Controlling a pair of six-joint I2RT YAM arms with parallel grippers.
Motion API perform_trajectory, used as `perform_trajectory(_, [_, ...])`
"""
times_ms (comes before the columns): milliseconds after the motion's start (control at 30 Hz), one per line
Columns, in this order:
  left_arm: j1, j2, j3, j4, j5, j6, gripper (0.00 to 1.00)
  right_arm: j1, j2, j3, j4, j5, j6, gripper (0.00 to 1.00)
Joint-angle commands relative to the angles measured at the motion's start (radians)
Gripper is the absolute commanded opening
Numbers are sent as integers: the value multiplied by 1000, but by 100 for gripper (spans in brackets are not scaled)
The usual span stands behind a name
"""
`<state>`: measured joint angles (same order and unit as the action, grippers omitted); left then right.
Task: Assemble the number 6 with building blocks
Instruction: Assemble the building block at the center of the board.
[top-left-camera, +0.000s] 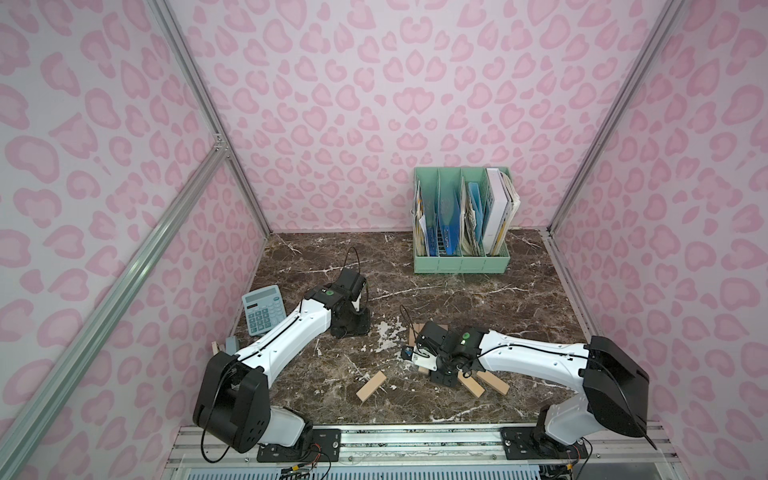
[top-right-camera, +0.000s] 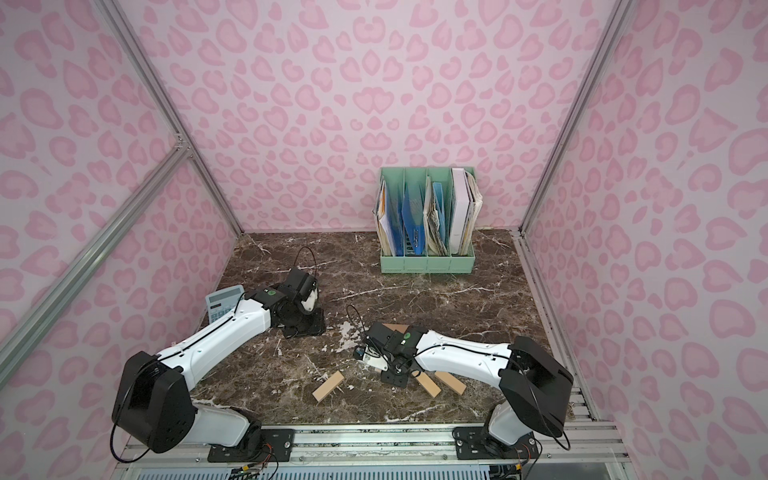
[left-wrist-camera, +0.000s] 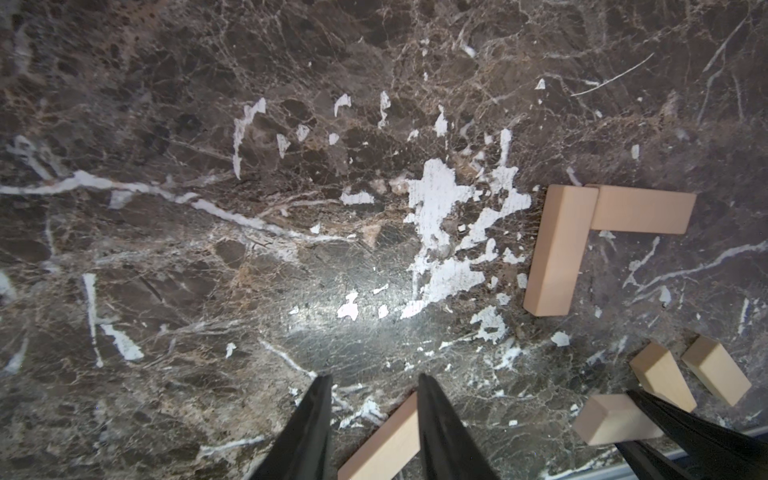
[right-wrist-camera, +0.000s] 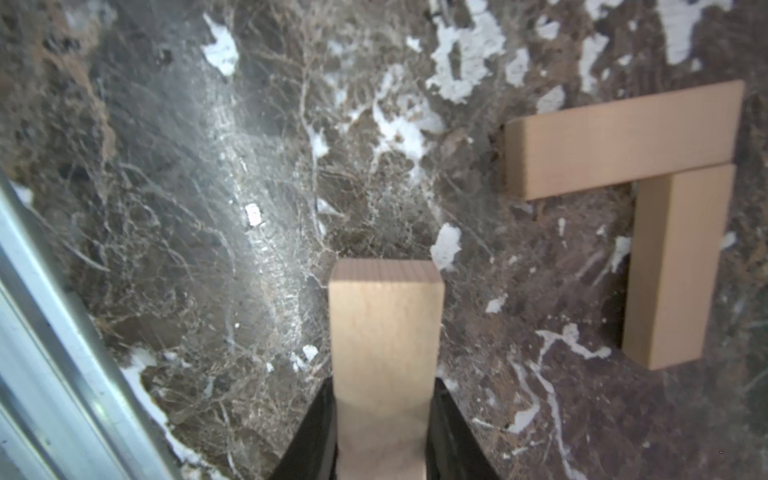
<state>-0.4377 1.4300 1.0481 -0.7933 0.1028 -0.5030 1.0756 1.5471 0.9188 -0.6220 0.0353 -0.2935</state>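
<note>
Nearest us: loose plank (top-left-camera: 371, 385) flat on marble table (top-left-camera: 519, 316), alone, near-left of right gripper (right-wrist-camera: 384, 415). Two more planks (top-left-camera: 494, 383) side by side, just near-right of that gripper. We see right gripper clamped on held plank (right-wrist-camera: 386, 332), which juts past fingertips. Just beyond: L-corner pair (right-wrist-camera: 623, 141), ends touching, lying flat, only part of number 6 laid. Farther left, left gripper (left-wrist-camera: 372, 395) well apart from planks, jaws apart, nothing between. Beside its arm, calculator (top-left-camera: 264, 309).
</note>
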Motion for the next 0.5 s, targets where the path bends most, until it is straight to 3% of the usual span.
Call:
perform_trajectory(0, [1,1,13,0,0,0,39,-17,16,-24,66,-3,-145,3])
perform_trajectory(467, [2,4,16,-3,-11,-6,39,-105,110,-12,139,40,-269,7])
